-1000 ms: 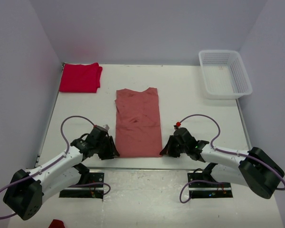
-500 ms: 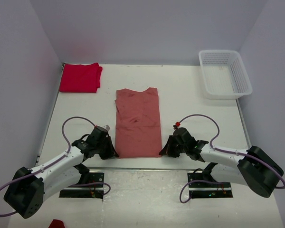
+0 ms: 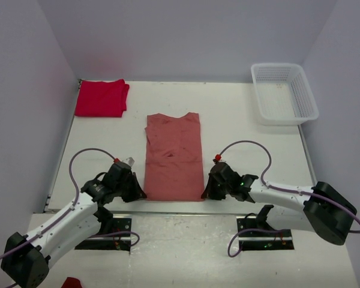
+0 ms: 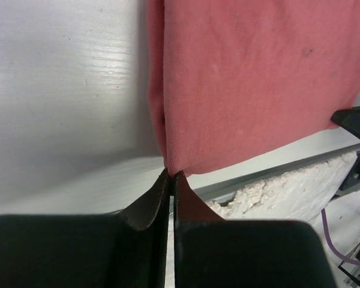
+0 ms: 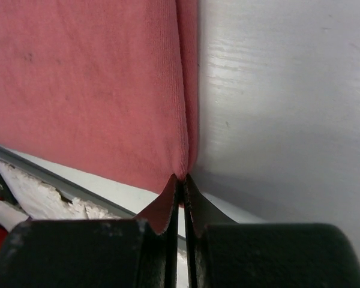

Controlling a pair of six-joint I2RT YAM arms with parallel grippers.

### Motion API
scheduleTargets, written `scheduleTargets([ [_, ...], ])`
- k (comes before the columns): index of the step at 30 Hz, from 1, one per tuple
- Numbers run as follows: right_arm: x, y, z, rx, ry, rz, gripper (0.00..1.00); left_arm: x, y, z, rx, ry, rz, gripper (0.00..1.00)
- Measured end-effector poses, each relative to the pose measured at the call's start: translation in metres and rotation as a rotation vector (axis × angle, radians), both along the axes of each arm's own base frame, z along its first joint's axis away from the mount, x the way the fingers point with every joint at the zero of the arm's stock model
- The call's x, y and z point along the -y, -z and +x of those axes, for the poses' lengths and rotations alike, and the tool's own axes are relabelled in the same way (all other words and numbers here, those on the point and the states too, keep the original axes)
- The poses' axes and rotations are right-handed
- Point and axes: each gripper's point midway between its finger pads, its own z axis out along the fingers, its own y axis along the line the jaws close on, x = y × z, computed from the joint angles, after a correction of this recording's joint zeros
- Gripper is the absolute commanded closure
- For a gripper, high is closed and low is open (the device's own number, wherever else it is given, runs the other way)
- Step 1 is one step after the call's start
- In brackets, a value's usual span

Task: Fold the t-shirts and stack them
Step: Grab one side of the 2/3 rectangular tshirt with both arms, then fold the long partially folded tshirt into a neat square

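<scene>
The salmon-pink t-shirt [image 3: 174, 155] lies folded into a long strip down the middle of the table, collar at the far end. My left gripper [image 3: 141, 193] is shut on its near left corner [image 4: 174, 165]. At the near right corner [image 5: 183, 168], my right gripper [image 3: 205, 193] is shut on the cloth too. Both corners sit close to the table's front edge. The bright red t-shirt [image 3: 101, 98] rests folded at the far left corner, well away from both grippers.
A white mesh basket [image 3: 284, 92] stands at the far right. The table's front edge with a metal rail [image 3: 174, 206] runs just on the near side of both grippers. Grey walls close in the left, right and back sides.
My left gripper has shut on the pink shirt's near left corner. The right gripper has shifted a little left, staying shut on its corner.
</scene>
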Motion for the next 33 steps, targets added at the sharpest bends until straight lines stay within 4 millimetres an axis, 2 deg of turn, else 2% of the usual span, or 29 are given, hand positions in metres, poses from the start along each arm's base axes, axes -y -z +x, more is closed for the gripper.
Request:
scheduleTargets([
  [5, 0.012, -0.007, -0.004, 0.011, 0.013, -0.052, 1.00, 0.002, -0.020, 0.003, 0.036, 0.003, -0.022, 1.00],
  [15, 0.018, -0.019, -0.006, 0.023, 0.011, -0.080, 1.00, 0.001, -0.024, -0.003, 0.028, 0.010, -0.027, 1.00],
  [18, 0.017, -0.027, -0.004, 0.041, -0.007, -0.093, 1.00, 0.003, -0.037, 0.001, 0.053, 0.013, -0.037, 1.00],
  [20, 0.014, -0.039, 0.001, 0.064, -0.019, -0.101, 1.00, 0.006, -0.054, 0.008, 0.092, 0.017, -0.048, 1.00],
  [27, -0.006, -0.100, 0.041, 0.206, -0.054, -0.150, 1.00, 0.014, -0.121, 0.050, 0.259, 0.028, -0.022, 1.00],
  [30, -0.018, -0.124, 0.066, 0.266, -0.069, -0.185, 1.00, 0.018, -0.139, 0.071, 0.301, 0.037, 0.017, 1.00],
  [33, -0.029, -0.144, 0.096, 0.314, -0.073, -0.210, 1.00, 0.025, -0.149, 0.096, 0.327, 0.043, 0.063, 1.00],
])
